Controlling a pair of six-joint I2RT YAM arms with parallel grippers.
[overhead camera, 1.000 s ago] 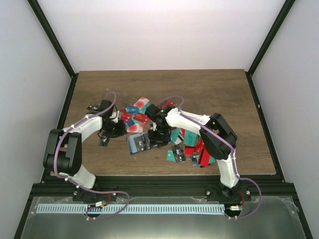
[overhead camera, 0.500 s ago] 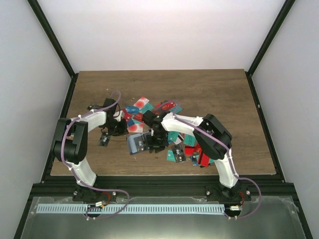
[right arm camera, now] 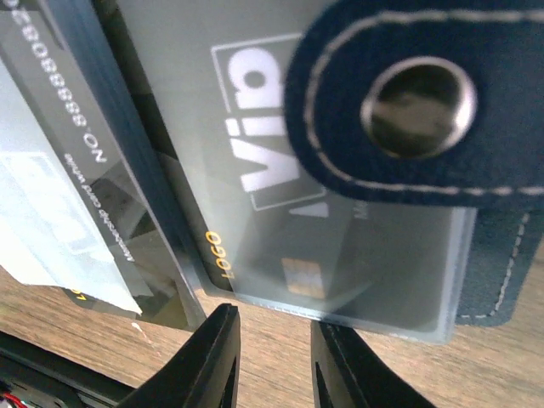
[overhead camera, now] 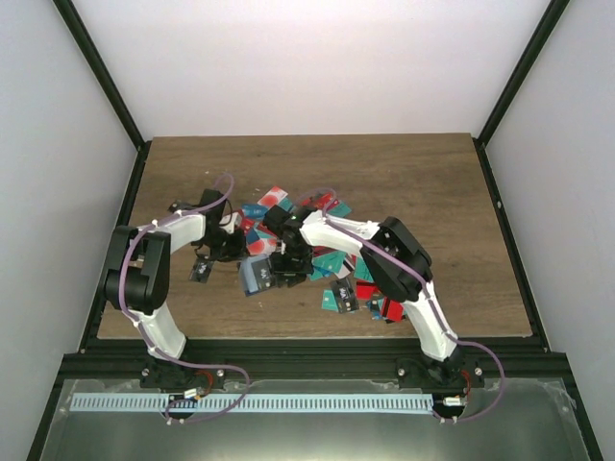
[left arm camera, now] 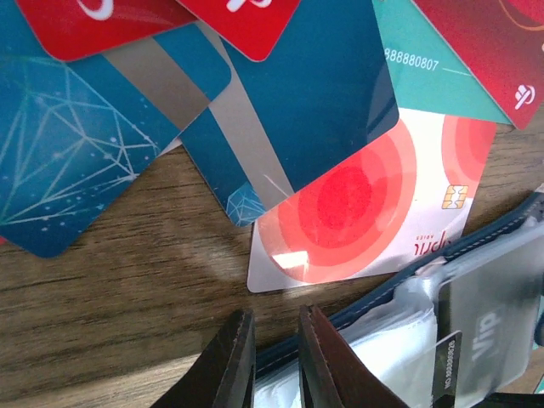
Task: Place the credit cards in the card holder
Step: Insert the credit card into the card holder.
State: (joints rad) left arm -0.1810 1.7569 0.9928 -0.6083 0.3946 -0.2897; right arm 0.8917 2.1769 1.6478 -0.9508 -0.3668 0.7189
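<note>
The navy card holder [overhead camera: 256,277] lies open on the table. Its clear sleeves hold a black VIP card [right arm camera: 280,170], and its snap strap [right arm camera: 510,110] is folded over it. My left gripper [overhead camera: 229,252] is at the holder's left edge. In the left wrist view its fingers [left arm camera: 276,316] stand close together with the holder's navy edge [left arm camera: 510,221] running between them. My right gripper [overhead camera: 286,261] hangs low over the holder. Its fingers [right arm camera: 274,319] are a little apart with bare wood between them. Credit cards [overhead camera: 332,259] lie scattered around, including a white-and-red one [left arm camera: 374,204] and blue ones [left arm camera: 297,102].
More red and teal cards [overhead camera: 370,288] lie overlapping to the right of the holder and behind it. A black card [overhead camera: 200,272] lies left of the holder. Another black card [right arm camera: 76,127] sits in a sleeve beside the VIP card.
My right gripper has moved left, and the card holder has shifted slightly left with it. My left gripper has stayed in place.
</note>
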